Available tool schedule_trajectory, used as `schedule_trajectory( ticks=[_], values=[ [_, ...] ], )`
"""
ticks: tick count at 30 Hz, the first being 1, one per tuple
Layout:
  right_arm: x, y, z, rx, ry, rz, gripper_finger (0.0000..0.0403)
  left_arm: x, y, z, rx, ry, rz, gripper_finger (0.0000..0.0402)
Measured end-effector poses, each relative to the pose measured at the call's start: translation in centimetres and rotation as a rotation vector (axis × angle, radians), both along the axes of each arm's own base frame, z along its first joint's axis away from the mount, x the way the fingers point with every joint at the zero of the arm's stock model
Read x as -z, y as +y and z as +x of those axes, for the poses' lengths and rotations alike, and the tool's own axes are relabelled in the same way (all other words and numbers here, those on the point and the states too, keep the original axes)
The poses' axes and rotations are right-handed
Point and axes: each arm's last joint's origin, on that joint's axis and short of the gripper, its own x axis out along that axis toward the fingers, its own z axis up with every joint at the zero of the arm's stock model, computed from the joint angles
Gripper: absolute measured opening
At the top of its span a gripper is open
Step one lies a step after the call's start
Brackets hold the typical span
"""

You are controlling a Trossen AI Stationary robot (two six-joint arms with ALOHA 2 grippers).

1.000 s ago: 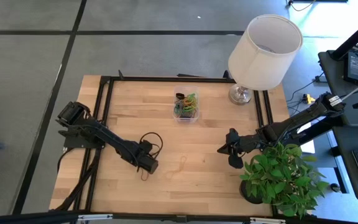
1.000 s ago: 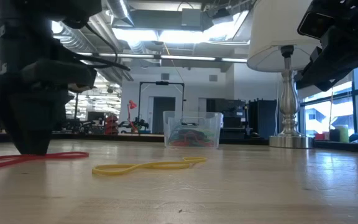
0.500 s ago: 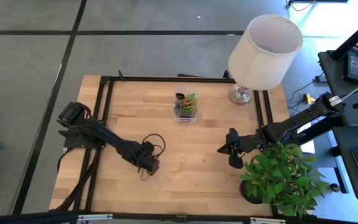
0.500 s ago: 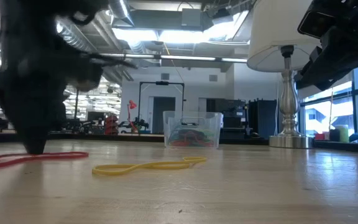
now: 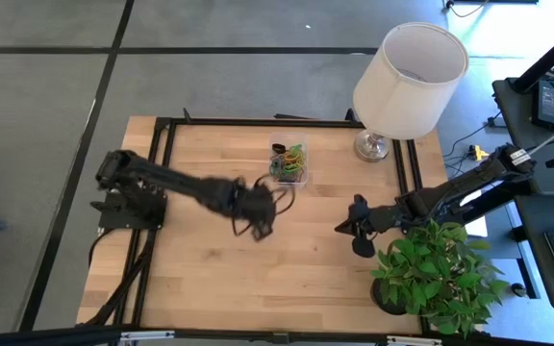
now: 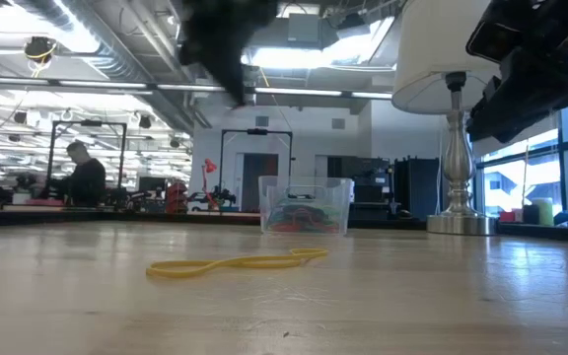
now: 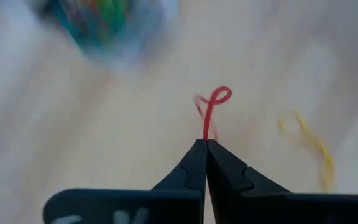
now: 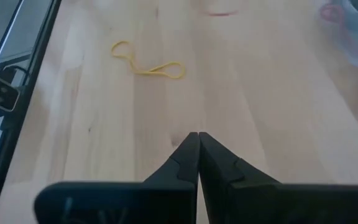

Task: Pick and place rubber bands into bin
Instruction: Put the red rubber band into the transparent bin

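Left hand (image 7: 205,142) clenched on thin red rubber band (image 7: 213,107), raised above pale wooden counter (image 5: 200,279), near small clear plastic bin (image 5: 288,164) holding coloured bands. Loose yellow rubber band (image 6: 237,263) flat on counter, nearer than bin in low view. Right hand (image 8: 197,135) clenched, gripping nothing, above counter's right side, beside green potted plant (image 5: 440,272)

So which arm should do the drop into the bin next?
Left. Its gripper is shut on a red band and is near the bin. The right gripper is shut on nothing, by the plant.
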Motion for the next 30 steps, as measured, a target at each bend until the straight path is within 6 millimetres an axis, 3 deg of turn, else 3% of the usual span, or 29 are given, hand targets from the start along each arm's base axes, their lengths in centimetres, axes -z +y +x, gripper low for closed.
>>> schedule_trajectory(
  ticks=[7, 13, 16, 20, 26, 30],
  values=[
    [0.0, -1.1, 0.4, 0.065, -0.003, 0.006, 0.0012, -5.5, 8.5, 2.2, 0.145, -0.068, 0.289, 0.0002],
    [-0.2, -2.4, 0.8, 0.242, -0.036, 0.028, 0.0012, -6.5, 16.5, 2.7, 0.228, -0.177, 0.339, 0.0002],
    [-0.3, -2.9, 0.9, 0.345, -0.062, 0.050, 0.0012, -5.0, 19.7, 2.6, 0.230, -0.145, 0.298, 0.0002],
    [-0.3, -3.5, 1.0, 0.446, -0.083, 0.098, 0.0012, -2.1, 22.2, 3.5, 0.284, -0.106, 0.239, 0.0003],
    [-0.4, -4.1, 1.2, 0.532, -0.106, 0.172, 0.0012, 3.6, 24.1, 5.3, 0.344, 0.013, 0.182, 0.0003],
    [-0.5, -4.3, 1.3, 0.561, -0.121, 0.207, 0.0012, 5.7, 24.5, 5.7, 0.320, 0.095, 0.196, 0.0007]
  ],
)
